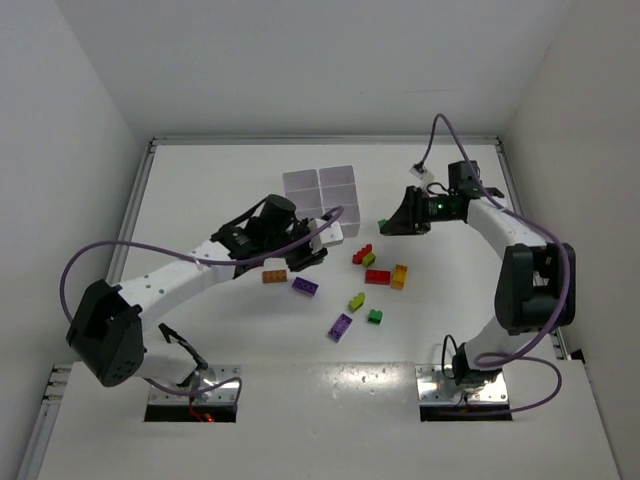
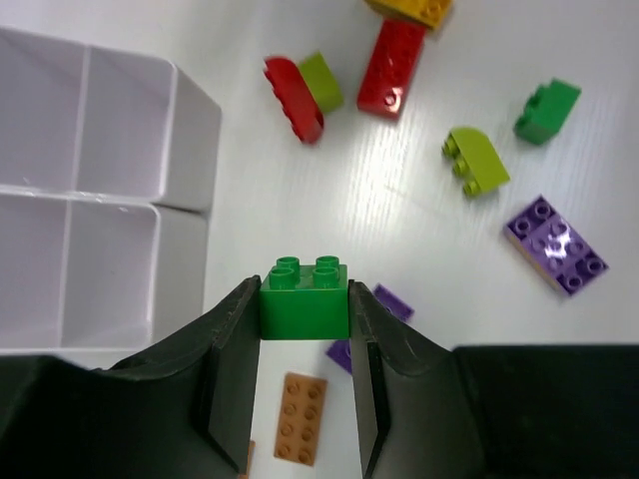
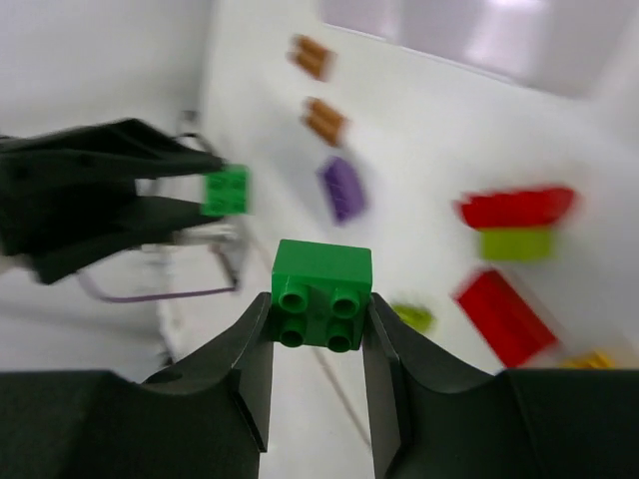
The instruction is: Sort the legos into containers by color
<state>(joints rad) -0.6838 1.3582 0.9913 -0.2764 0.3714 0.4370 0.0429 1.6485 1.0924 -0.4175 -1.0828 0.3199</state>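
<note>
Holding green lego (image 2: 304,307), left claw (image 2: 304,289), likewise right claw (image 3: 320,301), white table (image 1: 200,190), white walls (image 1: 300,60)

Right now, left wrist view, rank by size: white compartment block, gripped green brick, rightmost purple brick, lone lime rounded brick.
White compartment block
gripped green brick (nearest camera)
rightmost purple brick
lone lime rounded brick

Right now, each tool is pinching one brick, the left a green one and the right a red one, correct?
Not quite. The right tool also pinches a green brick, not red, as the right wrist view shows. The left tool does hold a green lego.
</note>
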